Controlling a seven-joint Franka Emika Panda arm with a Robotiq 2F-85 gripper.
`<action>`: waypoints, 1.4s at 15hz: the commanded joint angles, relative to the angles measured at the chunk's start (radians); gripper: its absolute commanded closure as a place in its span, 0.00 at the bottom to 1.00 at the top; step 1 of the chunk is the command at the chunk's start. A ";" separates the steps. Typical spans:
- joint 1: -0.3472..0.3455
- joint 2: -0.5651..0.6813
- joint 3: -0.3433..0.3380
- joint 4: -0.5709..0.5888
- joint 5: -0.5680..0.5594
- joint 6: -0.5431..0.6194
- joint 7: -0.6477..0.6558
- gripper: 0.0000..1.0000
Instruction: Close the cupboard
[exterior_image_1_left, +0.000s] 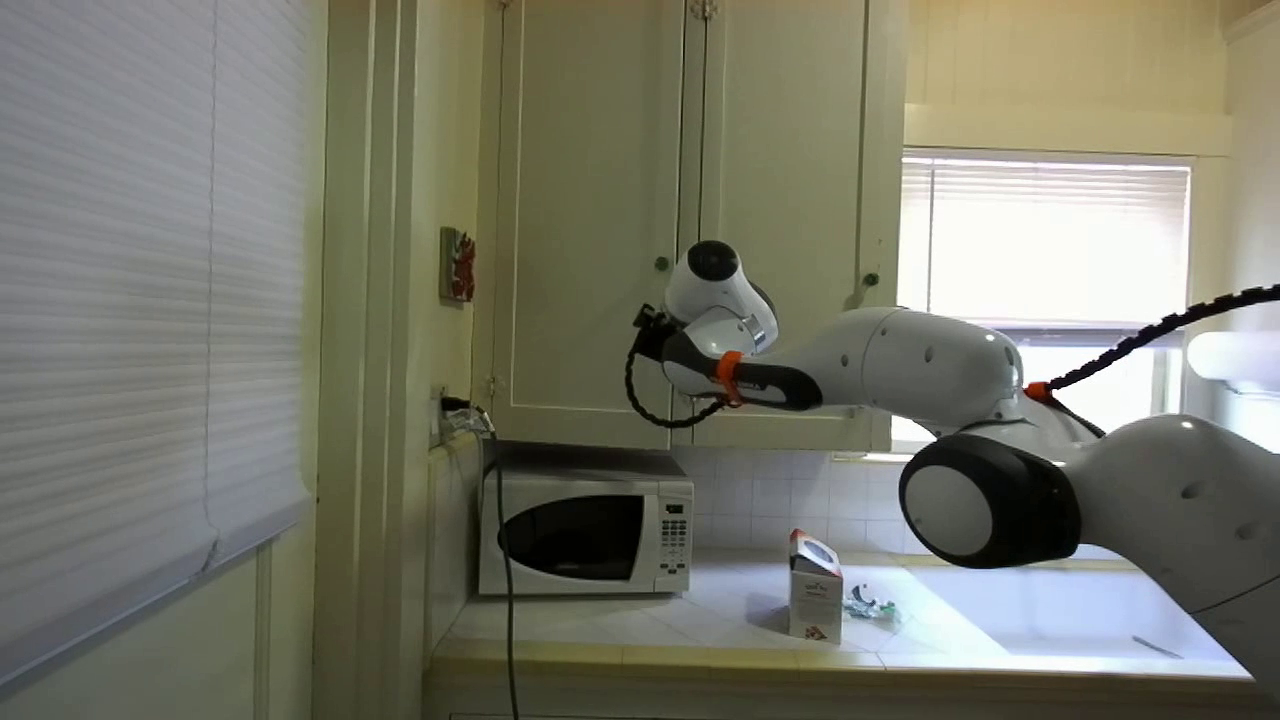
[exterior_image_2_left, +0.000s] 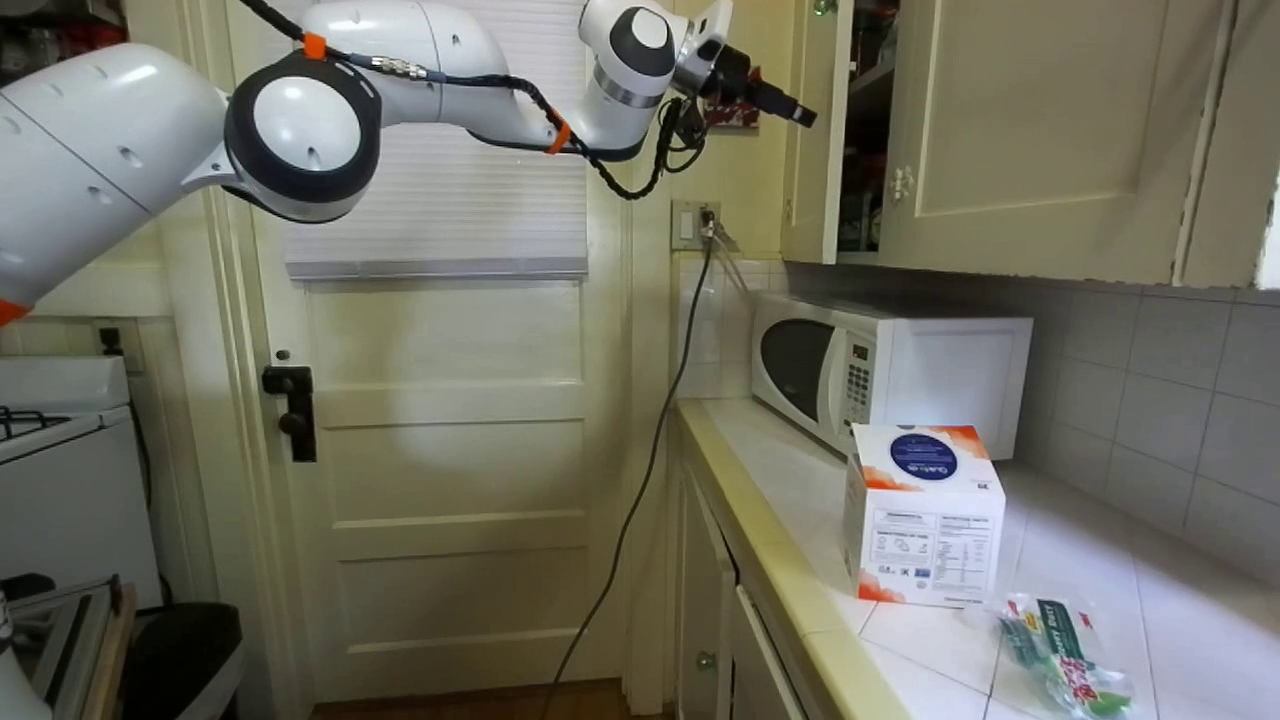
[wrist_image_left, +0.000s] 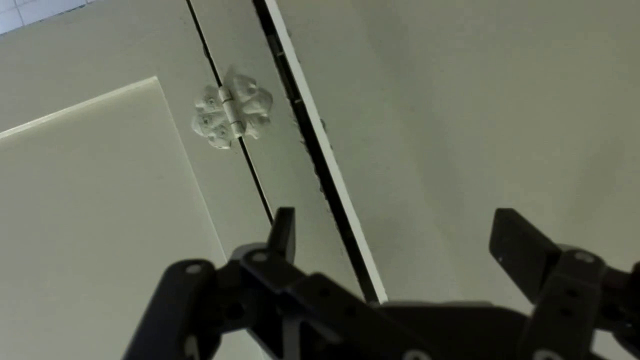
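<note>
The cupboard is a cream-white wall cabinet. Its flat door (exterior_image_1_left: 590, 200) has a green knob in an exterior view. Its door (exterior_image_2_left: 812, 170) stands ajar in an exterior view, with dark shelves and items (exterior_image_2_left: 868, 130) inside. In the wrist view, a dark gap runs along the edge of the door (wrist_image_left: 425, 125). My gripper (exterior_image_2_left: 790, 105) is in front of the door, and its fingers (wrist_image_left: 393, 220) are wide apart with nothing between them. I cannot tell whether a finger touches the door. In an exterior view, the arm hides part of the gripper.
The matching cabinet section (exterior_image_1_left: 780, 180) adjoins on one side. A white microwave (exterior_image_1_left: 585, 530) stands on the counter below. A box (exterior_image_2_left: 925, 520) and a plastic bag (exterior_image_2_left: 1065, 650) lie on the counter. A cable (exterior_image_2_left: 650, 470) hangs from the wall outlet.
</note>
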 joint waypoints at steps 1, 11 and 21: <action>0.001 0.000 0.002 0.000 0.000 0.000 0.000 0.00; 0.012 0.006 -0.010 0.002 -0.014 -0.003 0.019 0.44; -0.027 0.040 0.026 0.007 0.023 0.062 -0.013 1.00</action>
